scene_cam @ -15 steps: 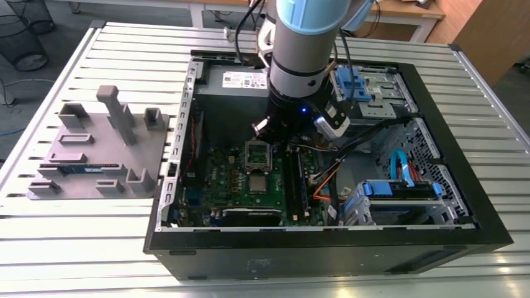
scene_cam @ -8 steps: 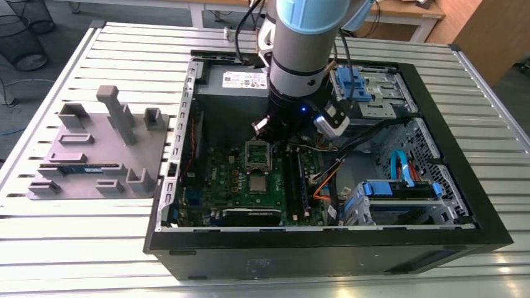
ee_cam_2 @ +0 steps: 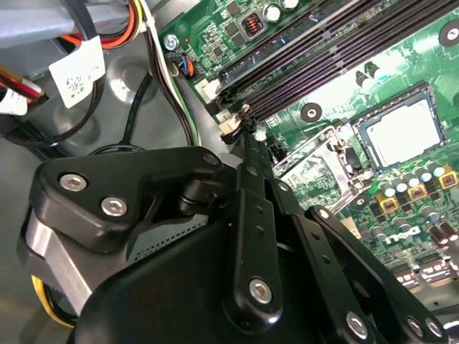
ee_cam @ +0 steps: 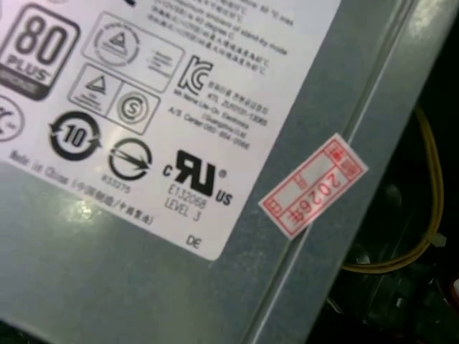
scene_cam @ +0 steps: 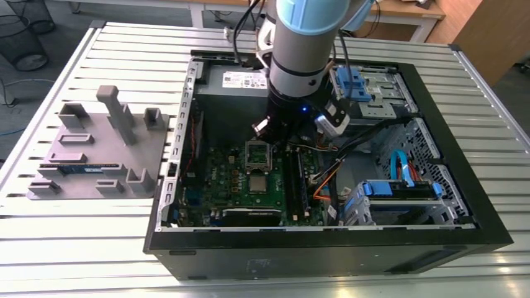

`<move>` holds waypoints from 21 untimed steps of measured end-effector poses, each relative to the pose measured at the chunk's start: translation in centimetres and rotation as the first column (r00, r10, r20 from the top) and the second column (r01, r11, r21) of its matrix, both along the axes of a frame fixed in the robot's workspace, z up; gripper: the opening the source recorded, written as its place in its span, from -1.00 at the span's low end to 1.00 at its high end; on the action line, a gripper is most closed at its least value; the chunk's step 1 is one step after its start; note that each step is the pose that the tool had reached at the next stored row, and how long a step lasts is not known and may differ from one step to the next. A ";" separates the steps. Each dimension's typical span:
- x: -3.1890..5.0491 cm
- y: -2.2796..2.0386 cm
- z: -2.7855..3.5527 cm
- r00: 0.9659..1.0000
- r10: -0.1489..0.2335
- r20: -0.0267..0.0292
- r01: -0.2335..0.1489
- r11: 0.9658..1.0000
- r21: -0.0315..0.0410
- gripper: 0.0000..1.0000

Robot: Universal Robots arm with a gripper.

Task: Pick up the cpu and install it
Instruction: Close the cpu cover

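The cpu (scene_cam: 259,184) lies flat in its socket on the green motherboard (scene_cam: 228,180) inside the open computer case; its silver top also shows in the second wrist view (ee_cam_2: 399,132). The socket's metal cover frame (scene_cam: 258,155) (ee_cam_2: 315,168) is swung open just behind the chip. My gripper (scene_cam: 263,138) (ee_cam_2: 245,132) hangs low over the board beside that frame, near the memory slots (ee_cam_2: 337,57). Its black fingers (ee_cam_2: 251,186) run together to a narrow tip and hold nothing. A small gap separates it from the cpu.
A grey tray (scene_cam: 99,149) on the exterior view's left holds a blue-green memory stick (scene_cam: 79,167). The grey power-supply box (ee_cam: 107,251) with its white label sits at the back of the case. Cables (scene_cam: 331,180) and blue drive brackets (scene_cam: 398,189) crowd the right side.
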State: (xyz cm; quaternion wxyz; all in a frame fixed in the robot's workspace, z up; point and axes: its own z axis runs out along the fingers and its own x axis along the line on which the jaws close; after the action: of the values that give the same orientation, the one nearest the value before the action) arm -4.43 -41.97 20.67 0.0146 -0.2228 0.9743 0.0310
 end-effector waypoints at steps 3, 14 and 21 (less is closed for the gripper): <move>-0.01 0.00 -0.01 1.000 0.012 0.000 -0.012 1.000 0.004 -0.79; -0.43 0.01 -0.04 1.000 0.023 0.001 -0.023 0.999 0.025 -0.79; -0.73 0.00 -0.03 0.999 0.035 0.004 -0.035 0.999 0.025 -0.79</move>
State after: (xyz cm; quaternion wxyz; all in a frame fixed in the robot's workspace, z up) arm -5.17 -41.98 20.64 0.0186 -0.2396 0.9697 0.0433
